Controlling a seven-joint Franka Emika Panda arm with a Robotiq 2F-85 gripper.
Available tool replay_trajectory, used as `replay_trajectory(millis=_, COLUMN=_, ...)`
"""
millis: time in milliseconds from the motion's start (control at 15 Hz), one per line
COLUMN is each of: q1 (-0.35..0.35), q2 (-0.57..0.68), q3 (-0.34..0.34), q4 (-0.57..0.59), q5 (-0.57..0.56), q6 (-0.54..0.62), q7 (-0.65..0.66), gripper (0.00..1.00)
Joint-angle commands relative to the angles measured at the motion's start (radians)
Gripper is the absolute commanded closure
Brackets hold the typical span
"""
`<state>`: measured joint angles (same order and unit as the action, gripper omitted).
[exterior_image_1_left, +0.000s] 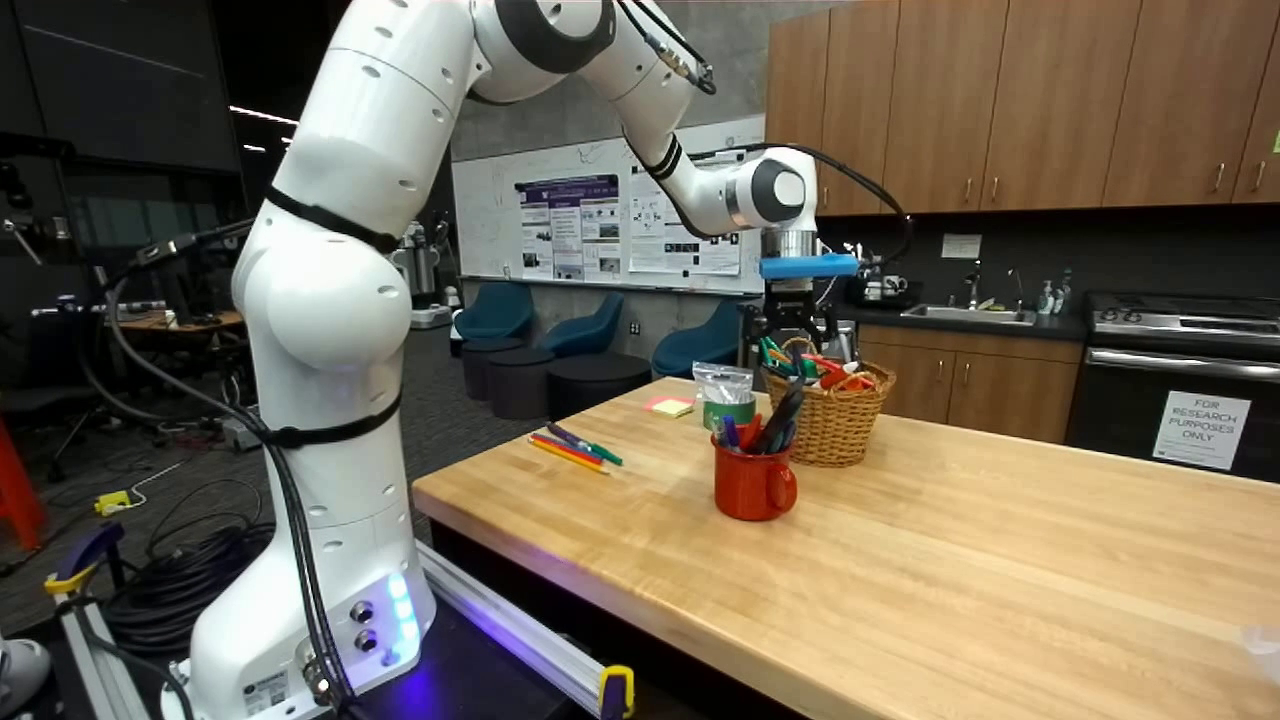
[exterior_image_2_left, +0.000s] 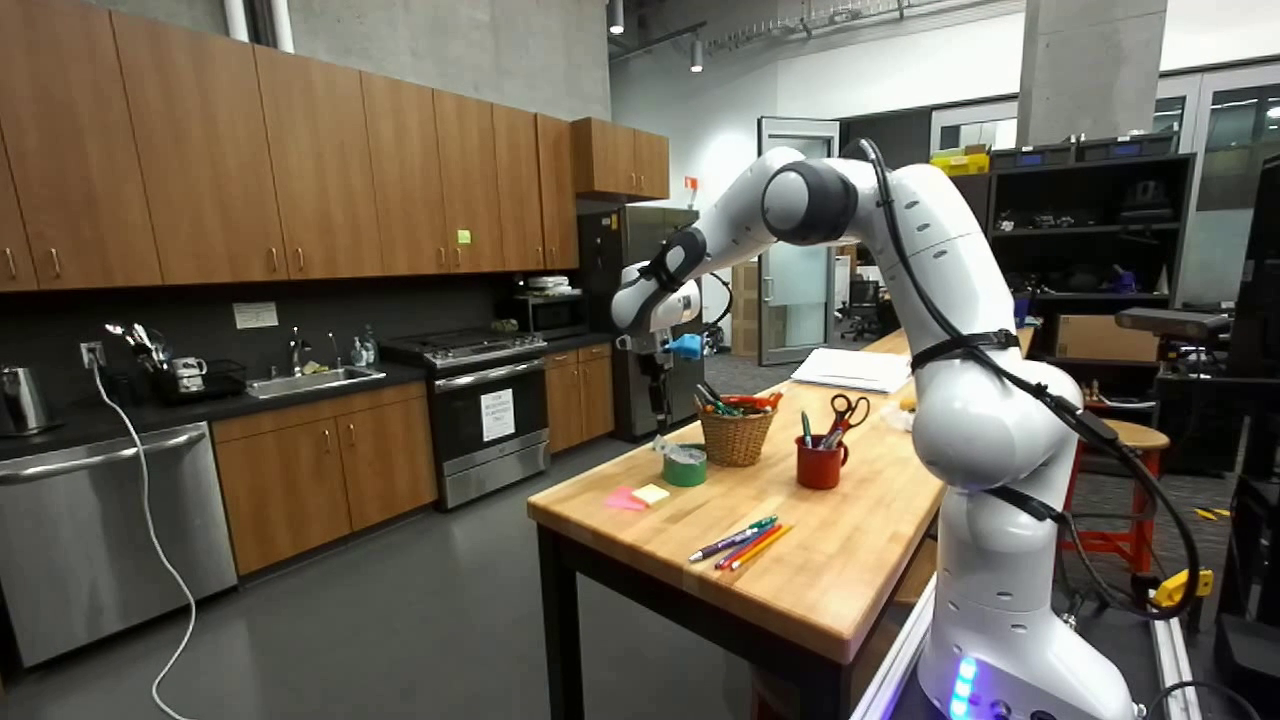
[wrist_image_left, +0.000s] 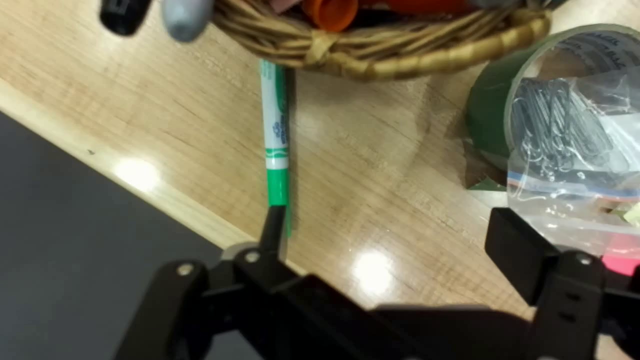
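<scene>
1. Jaws spread wide, pointing down beside the wicker basket (wrist_image_left: 370, 57); wood of the surface (wrist_image_left: 360, 165) shows through the gap in the wrist view.
2. Green marker (wrist_image_left: 275, 115): count 1, capped, lying flat on the surface.
3. Wicker basket: count 1, holding mixed items too overlapped to total. Top of wrist view: 2 blurred rounded ends, one a black end (wrist_image_left: 122, 17), one a grey end (wrist_image_left: 185, 17); also 1 orange hollow piece (wrist_image_left: 332, 15).
4. Tape roll (wrist_image_left: 487, 110): count 1, green. Clear bag (wrist_image_left: 575, 170) over its opening: count 1, paper clips (wrist_image_left: 555, 125) inside too tangled to count.
5. Sticky notes (exterior_image_2_left: 651, 494): 2 colours, pink and yellow, near the tape roll.
6. Red mug (exterior_image_2_left: 819, 466): count 1, with 1 pair of scissors (exterior_image_2_left: 846, 422) among its contents.
7. Loose pens and pencils (exterior_image_2_left: 740, 545): at least 4, side by side, well apart from the jaws.
8. Position, marker to jaws: in line with the jaw on the wrist view's left, off the middle of the gap. Cap reaches partly behind that jaw; the jaw is well above it, not touching. Other end passes out of sight beneath the basket rim. Tape roll and bag lie toward the opposite jaw.
</scene>
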<state>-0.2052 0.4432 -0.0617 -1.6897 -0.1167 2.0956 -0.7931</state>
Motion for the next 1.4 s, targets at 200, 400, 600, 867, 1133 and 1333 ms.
replay_trajectory(millis=200, q1=-0.006, q2=0.086, q3=-0.003, q4=0.099, q5=-0.046, q6=-0.022, q7=-0.02, gripper=0.0)
replay_trajectory(millis=400, q1=-0.01, q2=0.114, q3=-0.001, q4=0.127, q5=-0.058, q6=-0.025, q7=-0.024, gripper=0.0)
replay_trajectory(millis=600, q1=-0.013, q2=0.139, q3=0.0, q4=0.145, q5=-0.067, q6=-0.021, q7=-0.025, gripper=0.0)
replay_trajectory(millis=867, q1=-0.018, q2=0.169, q3=0.003, q4=0.167, q5=-0.066, q6=-0.026, q7=-0.03, gripper=0.0)
replay_trajectory(millis=1133, q1=-0.024, q2=0.193, q3=0.003, q4=0.187, q5=-0.065, q6=-0.027, q7=-0.038, gripper=0.01)
replay_trajectory(millis=1333, q1=-0.03, q2=0.207, q3=0.003, q4=0.203, q5=-0.062, q6=-0.028, q7=-0.043, gripper=0.28)
